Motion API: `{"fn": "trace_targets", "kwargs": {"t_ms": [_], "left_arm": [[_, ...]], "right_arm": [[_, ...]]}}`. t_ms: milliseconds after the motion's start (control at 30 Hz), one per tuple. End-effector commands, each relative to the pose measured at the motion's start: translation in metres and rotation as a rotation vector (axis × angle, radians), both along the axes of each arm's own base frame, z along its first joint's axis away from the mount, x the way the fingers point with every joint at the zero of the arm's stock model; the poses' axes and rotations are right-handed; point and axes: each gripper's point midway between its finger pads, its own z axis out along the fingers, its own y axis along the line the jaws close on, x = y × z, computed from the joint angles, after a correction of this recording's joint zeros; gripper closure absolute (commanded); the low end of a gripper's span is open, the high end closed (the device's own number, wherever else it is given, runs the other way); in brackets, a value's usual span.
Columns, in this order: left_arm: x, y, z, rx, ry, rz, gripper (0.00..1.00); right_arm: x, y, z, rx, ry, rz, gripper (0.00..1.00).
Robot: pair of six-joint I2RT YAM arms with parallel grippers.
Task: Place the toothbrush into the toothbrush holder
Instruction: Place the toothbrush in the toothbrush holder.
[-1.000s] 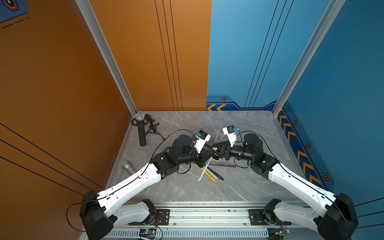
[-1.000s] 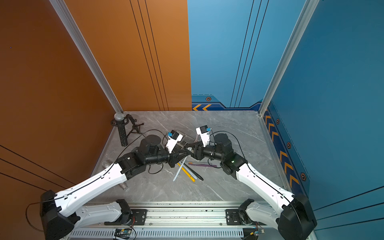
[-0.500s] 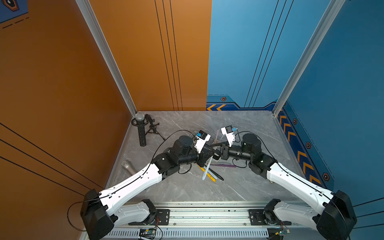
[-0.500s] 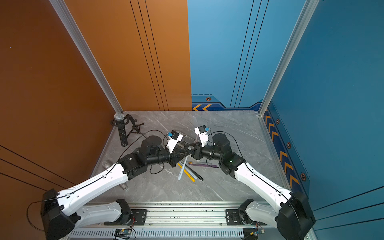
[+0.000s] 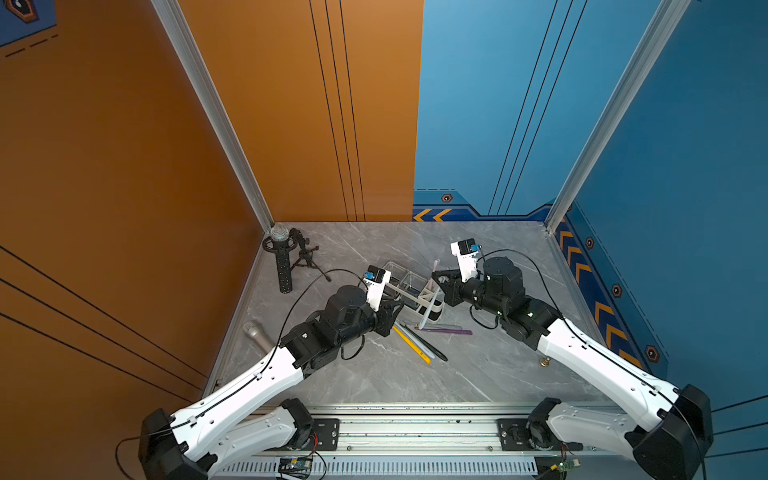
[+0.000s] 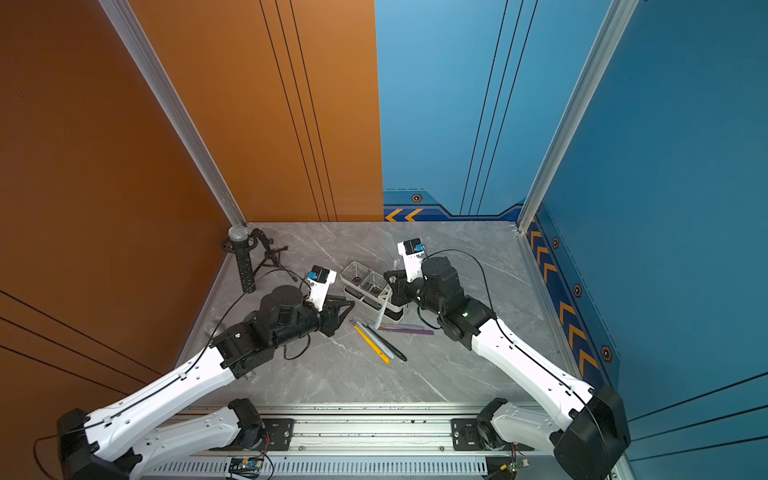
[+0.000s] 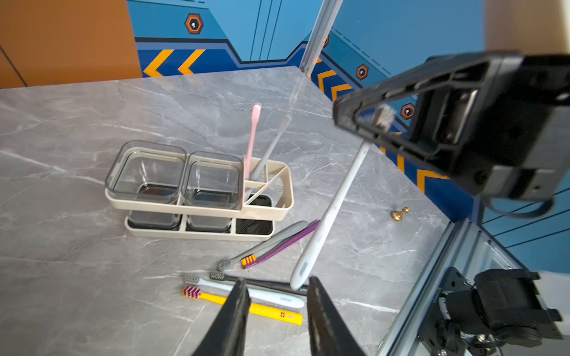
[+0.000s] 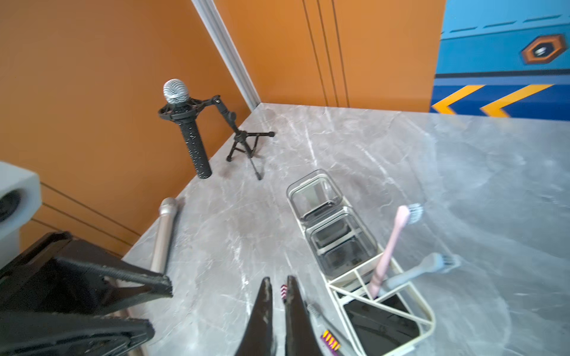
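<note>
While right gripper (image 7: 374,129) pinches toothbrush (image 7: 330,215) nr toothbrush holder (image 7: 200,210) edge, left gripper (image 7: 276,282) sits parted.

In the left wrist view the right tool (image 7: 348,123), upper right, is blurred and cut by the frame edge; one finger hides part of the head of the white toothbrush (image 7: 330,212). In both top views arm parts cover some of the toothbrush holder (image 5: 419,293) (image 6: 372,291).

Cream toothbrush holder (image 7: 203,211); white toothbrush (image 7: 333,209); pink toothbrush (image 7: 251,145); yellow toothbrush (image 7: 271,313) (red-white striped bristles); purple toothbrush (image 7: 287,243); grey marbled table (image 7: 92,277).
</note>
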Motion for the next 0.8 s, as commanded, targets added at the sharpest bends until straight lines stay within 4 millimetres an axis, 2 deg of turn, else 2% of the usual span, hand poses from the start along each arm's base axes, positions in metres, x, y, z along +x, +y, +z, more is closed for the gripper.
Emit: {"fn": "trace_targets", "kwargs": {"t_ms": [0,133,167,200,300,433,533,767], "left_arm": [[0.008,0.019,-0.022,0.069,0.025,0.077,0.67],[0.013,0.022,-0.03,0.075,0.032,0.092,0.68],[0.013,0.023,-0.033,0.078,0.039,0.095,0.68],[0.016,0.02,-0.028,0.055,0.017,0.092,0.68],[0.018,0.018,-0.032,0.055,0.025,0.076,0.75],[0.02,0.018,-0.04,0.042,0.049,0.071,0.76],[0.021,0.017,-0.042,0.005,0.046,0.059,0.77],[0.023,0.024,-0.051,0.003,0.062,0.071,0.77]], "right_arm": [[0.023,-0.026,0.012,-0.123,-0.108,-0.168,1.0],[0.033,-0.034,0.031,-0.103,-0.218,-0.242,1.0],[0.036,-0.036,0.033,-0.105,-0.238,-0.262,1.0],[0.038,-0.037,0.035,-0.106,-0.252,-0.281,1.0],[0.047,-0.046,0.039,-0.108,-0.282,-0.362,1.0],[0.055,-0.05,0.046,-0.085,-0.322,-0.411,1.0],[0.062,-0.046,0.043,-0.099,-0.325,-0.414,1.0],[0.079,-0.039,0.017,-0.177,-0.27,-0.427,1.0]]}}
